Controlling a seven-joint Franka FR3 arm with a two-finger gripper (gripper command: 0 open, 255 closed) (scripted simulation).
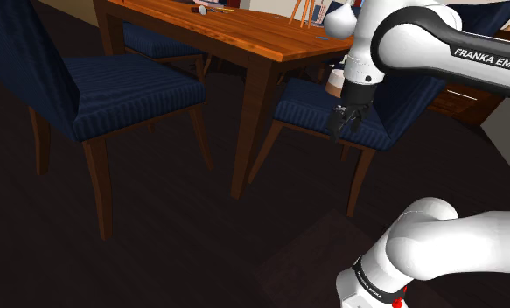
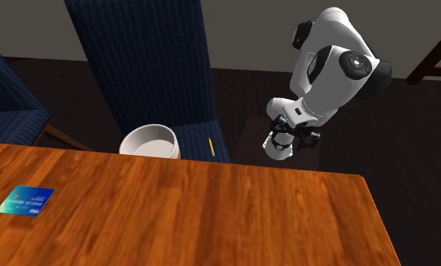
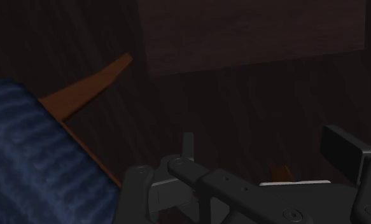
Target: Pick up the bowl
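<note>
The bowl [image 2: 149,141] is white and round and sits upright on a blue chair seat [image 2: 200,136], close to the wooden table's edge. In the shoulder view the bowl [image 1: 333,84] peeks out white behind my forearm, on that same seat [image 1: 310,109]. My black gripper [image 1: 344,123] hangs fingers-down over the floor beside the seat, apart from the bowl. In the second exterior view my gripper [image 2: 308,139] is well off to the bowl's right. The wrist view has my gripper [image 3: 265,150] open, nothing between the fingers, with the blue cushion [image 3: 31,159] off to one side.
The wooden table [image 2: 211,219] carries a blue card [image 2: 26,201]. A yellow pencil [image 2: 211,146] lies on the seat beside the bowl. Another blue chair [image 1: 113,92] stands at the shoulder view's left. A wooden chair leg [image 3: 88,86] and my stand [image 3: 254,32] lie below the hand.
</note>
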